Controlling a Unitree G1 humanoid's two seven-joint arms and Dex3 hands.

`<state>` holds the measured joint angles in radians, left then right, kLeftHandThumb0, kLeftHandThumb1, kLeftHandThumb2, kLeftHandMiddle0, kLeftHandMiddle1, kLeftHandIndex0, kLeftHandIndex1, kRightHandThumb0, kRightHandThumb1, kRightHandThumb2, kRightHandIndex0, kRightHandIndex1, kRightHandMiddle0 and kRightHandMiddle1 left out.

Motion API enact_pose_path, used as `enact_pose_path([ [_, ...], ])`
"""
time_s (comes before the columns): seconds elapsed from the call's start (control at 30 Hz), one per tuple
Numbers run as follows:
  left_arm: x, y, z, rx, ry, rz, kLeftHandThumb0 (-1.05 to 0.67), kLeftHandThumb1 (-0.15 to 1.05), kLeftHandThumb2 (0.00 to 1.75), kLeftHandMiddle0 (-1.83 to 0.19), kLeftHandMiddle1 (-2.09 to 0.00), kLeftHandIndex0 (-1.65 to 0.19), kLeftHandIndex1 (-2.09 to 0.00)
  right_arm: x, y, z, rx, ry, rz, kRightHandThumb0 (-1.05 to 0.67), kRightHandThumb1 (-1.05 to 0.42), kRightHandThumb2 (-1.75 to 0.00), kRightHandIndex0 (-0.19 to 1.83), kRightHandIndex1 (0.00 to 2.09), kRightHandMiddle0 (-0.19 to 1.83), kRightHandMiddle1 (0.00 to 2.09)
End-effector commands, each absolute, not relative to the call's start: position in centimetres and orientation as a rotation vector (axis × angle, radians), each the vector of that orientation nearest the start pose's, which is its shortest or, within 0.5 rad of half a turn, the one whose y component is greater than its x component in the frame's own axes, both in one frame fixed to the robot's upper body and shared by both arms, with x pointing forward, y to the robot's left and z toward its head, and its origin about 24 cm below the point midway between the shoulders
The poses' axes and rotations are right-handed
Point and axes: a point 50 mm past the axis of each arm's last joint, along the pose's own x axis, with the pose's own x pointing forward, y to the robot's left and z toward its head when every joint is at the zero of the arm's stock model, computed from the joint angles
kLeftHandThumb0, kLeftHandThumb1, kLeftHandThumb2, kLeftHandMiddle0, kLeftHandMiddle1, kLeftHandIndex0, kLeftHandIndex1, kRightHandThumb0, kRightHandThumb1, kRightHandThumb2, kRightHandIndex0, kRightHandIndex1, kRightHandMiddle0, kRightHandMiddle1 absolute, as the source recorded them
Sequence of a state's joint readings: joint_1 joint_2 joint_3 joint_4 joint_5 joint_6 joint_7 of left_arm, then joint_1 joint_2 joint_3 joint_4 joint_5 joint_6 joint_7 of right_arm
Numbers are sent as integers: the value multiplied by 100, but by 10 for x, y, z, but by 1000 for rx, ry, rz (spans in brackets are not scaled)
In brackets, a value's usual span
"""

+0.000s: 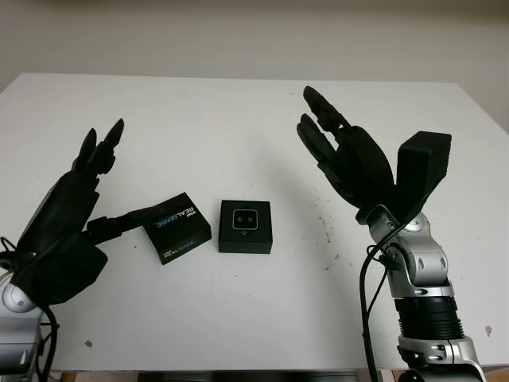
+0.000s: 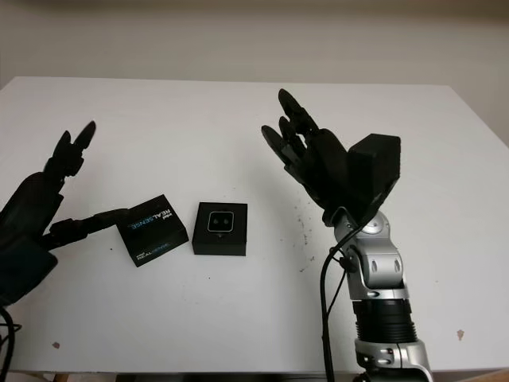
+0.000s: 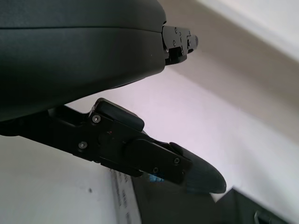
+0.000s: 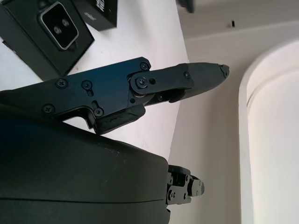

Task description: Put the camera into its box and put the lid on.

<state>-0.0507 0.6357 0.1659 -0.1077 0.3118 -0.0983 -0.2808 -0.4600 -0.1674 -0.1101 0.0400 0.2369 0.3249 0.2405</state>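
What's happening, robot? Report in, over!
Left hand open, thumb by the lid. Right hand open, raised above the table. Camera already in its box, lid still off. Nothing blocking.

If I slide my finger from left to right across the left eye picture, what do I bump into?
Left hand → lid → box with the camera in it → right hand.

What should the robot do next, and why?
Probably close the left hand on the lid. The camera already sits in its box, the lid lies beside the box, and that hand's thumb reaches toward the lid. The right hand is open, raised above the table.
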Motion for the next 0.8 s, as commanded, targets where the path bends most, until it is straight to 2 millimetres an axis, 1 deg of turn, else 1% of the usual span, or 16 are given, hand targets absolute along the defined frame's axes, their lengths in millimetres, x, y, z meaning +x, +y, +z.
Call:
enact_pose_path([
  [0.0,262,257,140,1012,-160,-187,-92,95,4,11,-3,14,-3,331,-163,145,60,-127,266,-70,-105,-28,-11,4,-6,8],
  [0.13,265,248,137,1022,-155,-276,-92,95,5,13,-4,14,-4,334,-170,149,86,-120,237,-69,-105,-32,-15,3,-10,6],
  [0.4,268,232,124,1011,-140,-366,-93,97,6,11,-5,15,-4,333,-172,148,96,-110,215,-66,-105,-35,-16,3,-11,6],
  [0.53,269,230,119,1020,-118,-393,-94,98,6,12,-5,15,-5,333,-173,146,110,-104,213,-66,-105,-35,-16,3,-11,5],
  [0.77,272,229,112,1127,-89,-436,-94,100,6,11,-6,15,-5,331,-172,145,137,-92,193,-66,-105,-31,-16,4,-8,7],
])
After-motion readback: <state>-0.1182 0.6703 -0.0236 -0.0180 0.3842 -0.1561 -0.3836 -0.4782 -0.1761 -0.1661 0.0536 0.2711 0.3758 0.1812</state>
